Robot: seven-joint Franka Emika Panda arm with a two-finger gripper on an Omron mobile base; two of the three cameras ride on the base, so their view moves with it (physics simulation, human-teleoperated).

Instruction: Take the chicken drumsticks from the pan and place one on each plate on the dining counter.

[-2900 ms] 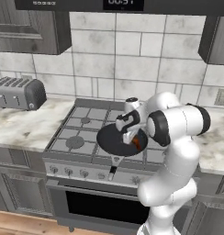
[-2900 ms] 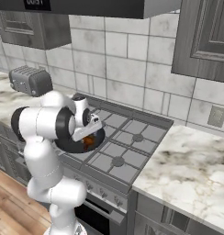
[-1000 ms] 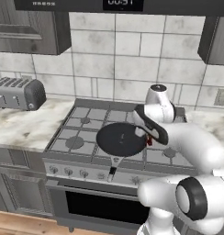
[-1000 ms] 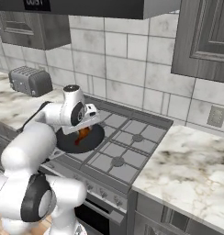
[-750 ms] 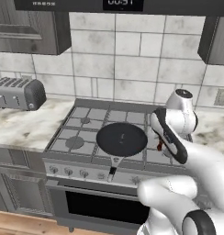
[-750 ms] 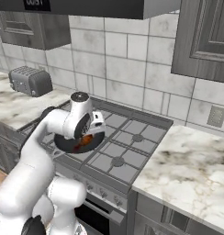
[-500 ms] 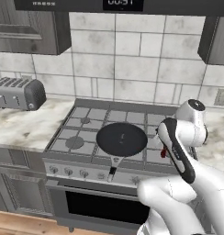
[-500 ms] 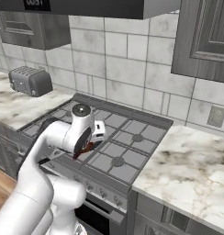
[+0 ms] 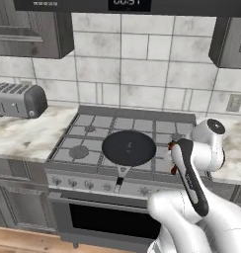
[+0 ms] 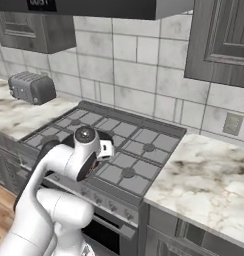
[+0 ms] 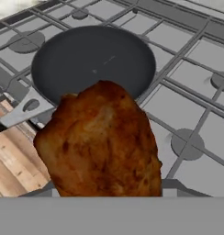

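Observation:
My gripper is shut on one chicken drumstick, a glossy orange-brown piece that hides the fingertips in the hand view. It hangs over the stove's grates, just right of the pan in the left base view. The pan is round and black, with nothing inside it, and its handle points toward the stove's front. In the right base view the gripper sits low beside my white forearm, with a reddish bit of the drumstick showing. The plates and the dining counter are out of view.
A grey toaster stands on the marble counter left of the stove. More marble counter lies to the stove's right, with a wall outlet above it. Dark cabinets hang overhead.
The arm has swung rightward off the pan with the drumstick in its grip, from above the pan's right rim to the grates beside it. The pan has stayed put.

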